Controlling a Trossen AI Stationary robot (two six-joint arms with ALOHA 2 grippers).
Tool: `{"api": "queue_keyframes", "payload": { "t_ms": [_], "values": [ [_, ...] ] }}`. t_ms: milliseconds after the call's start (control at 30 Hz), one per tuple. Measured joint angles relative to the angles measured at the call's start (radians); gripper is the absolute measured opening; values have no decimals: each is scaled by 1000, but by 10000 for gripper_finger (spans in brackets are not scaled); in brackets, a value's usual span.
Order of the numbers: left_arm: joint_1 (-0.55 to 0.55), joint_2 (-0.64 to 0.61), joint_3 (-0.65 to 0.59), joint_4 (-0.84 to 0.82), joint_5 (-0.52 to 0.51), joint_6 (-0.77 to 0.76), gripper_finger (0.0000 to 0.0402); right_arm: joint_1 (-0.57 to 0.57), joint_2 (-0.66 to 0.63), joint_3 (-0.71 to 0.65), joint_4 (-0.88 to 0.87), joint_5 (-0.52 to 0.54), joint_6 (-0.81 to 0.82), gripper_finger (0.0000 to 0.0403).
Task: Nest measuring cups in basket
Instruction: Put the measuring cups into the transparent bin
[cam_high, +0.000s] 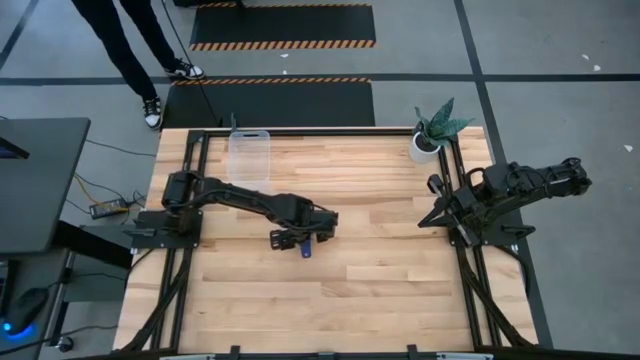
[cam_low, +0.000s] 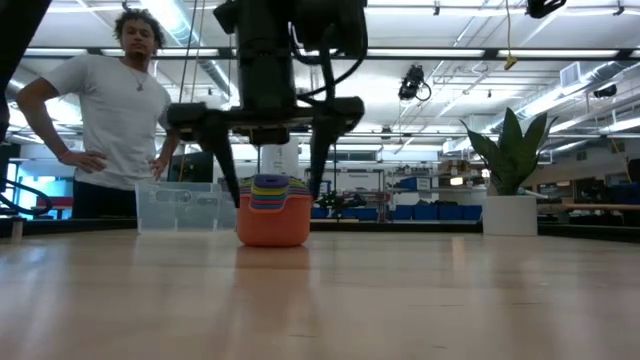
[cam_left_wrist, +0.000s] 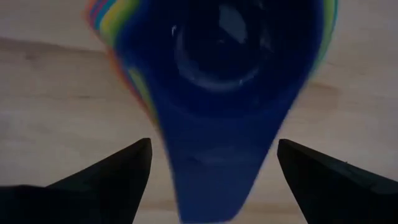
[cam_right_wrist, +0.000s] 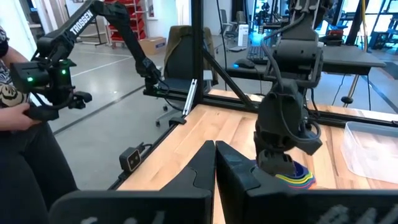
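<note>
Person (cam_low: 110, 95) behind wooden table (cam_high: 380, 270)

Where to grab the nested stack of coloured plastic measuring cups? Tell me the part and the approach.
Grip the nested stack of coloured plastic measuring cups by the dark blue flat handle on top, from straight above. The left gripper hangs open with a finger on each side of it; the handle is narrow and flat, while the round bowls look wider than the open jaws.
</note>
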Motion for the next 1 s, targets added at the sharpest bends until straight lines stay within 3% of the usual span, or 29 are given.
{"api": "queue_keyframes", "payload": {
  "t_ms": [567, 700, 1000],
  "values": [
    [24, 18, -1, 13, 14, 52, 347, 0, 6, 0, 10, 0, -1, 19],
    [24, 18, -1, 12, 18, 52, 316, 0, 6, 0, 10, 0, -1, 19],
    [24, 18, -1, 13, 20, 52, 201, 0, 6, 0, 10, 0, -1, 19]
  ]
}}
